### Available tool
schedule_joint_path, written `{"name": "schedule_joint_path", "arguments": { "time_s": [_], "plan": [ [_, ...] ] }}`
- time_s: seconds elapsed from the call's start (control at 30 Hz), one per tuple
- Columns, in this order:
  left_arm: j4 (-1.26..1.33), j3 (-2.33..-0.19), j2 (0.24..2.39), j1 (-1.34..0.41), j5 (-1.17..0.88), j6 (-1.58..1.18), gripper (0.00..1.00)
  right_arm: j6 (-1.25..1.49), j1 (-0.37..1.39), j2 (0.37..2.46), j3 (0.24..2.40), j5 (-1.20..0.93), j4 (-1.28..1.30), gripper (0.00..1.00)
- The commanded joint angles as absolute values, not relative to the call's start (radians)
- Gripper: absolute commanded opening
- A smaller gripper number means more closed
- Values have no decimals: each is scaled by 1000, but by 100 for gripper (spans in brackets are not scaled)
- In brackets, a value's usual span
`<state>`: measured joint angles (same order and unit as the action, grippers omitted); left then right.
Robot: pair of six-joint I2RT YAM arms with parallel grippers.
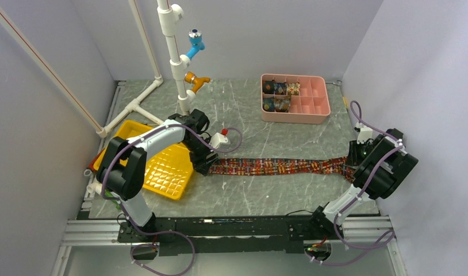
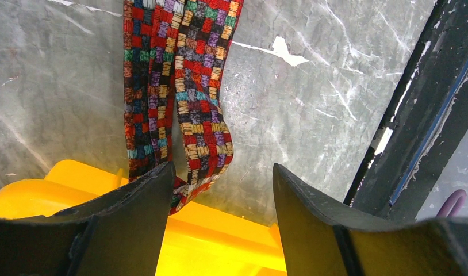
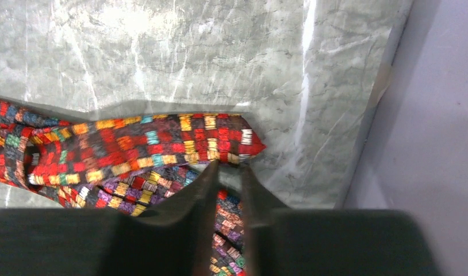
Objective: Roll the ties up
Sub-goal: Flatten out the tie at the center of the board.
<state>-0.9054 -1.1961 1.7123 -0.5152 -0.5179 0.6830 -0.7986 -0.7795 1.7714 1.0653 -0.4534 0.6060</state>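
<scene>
A yellow tray (image 1: pixel 162 172) sits at the left edge of the table (image 1: pixel 249 195). Just beside the tray's right rim is the left gripper (image 1: pixel 204 164). Its fingers stand well apart and grip nothing. In the left wrist view the folded middle of the tie (image 1: pixel 277 167) lies slack in front of the open gap, with its bend draped onto the tray's edge.

From there the tie runs as one flat strip across the middle of the table, its long axis left to right, reaching almost to the right edge. A pink box (image 1: pixel 295 119) near the far edge, towards the right corner, has rolled ties (image 1: pixel 280 95) in its left compartments.

At the right end, the right gripper (image 1: pixel 352 167) has its fingers drawn nearly together on the edge of the tie's narrow end. The pointed tip pokes out just past the fingertips.

Each arm is at one end of the strip. Rolling would most likely start at the right end, which is pinched, and travel left along the tie's length. The free left end may skew or drag.
</scene>
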Motion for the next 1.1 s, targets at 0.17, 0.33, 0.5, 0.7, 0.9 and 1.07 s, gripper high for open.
{"name": "schedule_joint_path", "arguments": {
  "time_s": [0.17, 0.33, 0.5, 0.7, 0.9, 1.07],
  "plan": [
    [-887, -1187, 1664, -521, -514, 675, 69, -816, -781, 1618, 1071, -468, 650, 0],
    [-888, -1188, 1640, -521, -502, 676, 70, -831, -785, 1540, 1078, -474, 673, 0],
    [-898, -1202, 1621, -521, -490, 674, 99, -883, -798, 1461, 1066, -421, 775, 0],
    [-869, -1190, 1607, -521, -491, 661, 99, -985, -851, 1410, 951, -287, 760, 0],
    [-851, -1186, 1638, -530, -508, 651, 99, -959, -863, 1537, 961, -246, 701, 39],
    [-830, -1163, 1625, -537, -502, 645, 99, -968, -870, 1530, 914, -196, 607, 70]
  ]
}}
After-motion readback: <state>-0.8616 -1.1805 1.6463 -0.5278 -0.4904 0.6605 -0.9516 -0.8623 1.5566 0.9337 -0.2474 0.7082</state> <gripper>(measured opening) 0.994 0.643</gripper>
